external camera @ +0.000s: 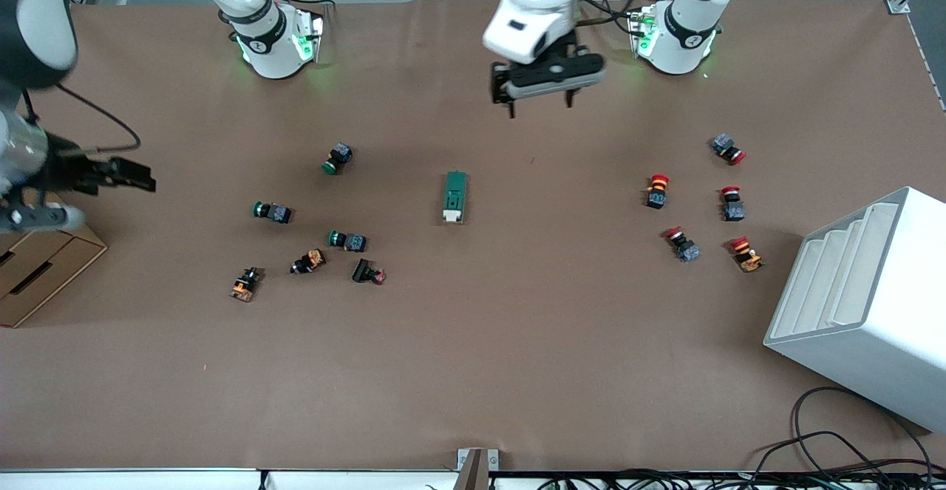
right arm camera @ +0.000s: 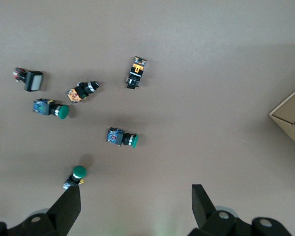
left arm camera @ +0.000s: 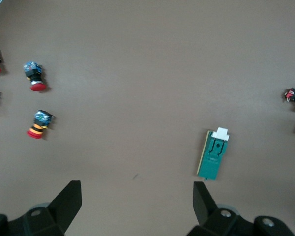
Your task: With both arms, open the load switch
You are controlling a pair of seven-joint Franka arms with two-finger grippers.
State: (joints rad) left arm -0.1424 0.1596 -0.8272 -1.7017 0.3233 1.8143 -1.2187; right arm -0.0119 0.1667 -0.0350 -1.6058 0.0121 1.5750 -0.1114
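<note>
The load switch (external camera: pixel 454 196) is a dark-green block with a white lever piece at one end. It lies flat mid-table and also shows in the left wrist view (left arm camera: pixel 214 155). My left gripper (external camera: pixel 541 108) hangs open over bare tabletop between the switch and the robots' bases. In its own view the left gripper (left arm camera: pixel 136 196) holds nothing, and the switch lies just past one fingertip (left arm camera: pixel 200 191). My right gripper (external camera: pixel 137 177) hovers open at the right arm's end of the table, by a cardboard box. The right wrist view shows the right gripper (right arm camera: pixel 135 196) empty, over green push-buttons.
Green and orange push-buttons (external camera: pixel 347 240) are scattered toward the right arm's end, red ones (external camera: pixel 657 190) toward the left arm's end. A white stepped bin (external camera: pixel 857 305) stands at the left arm's end, the cardboard box (external camera: pixel 37 268) at the other. Cables (external camera: pixel 828 453) lie at the near edge.
</note>
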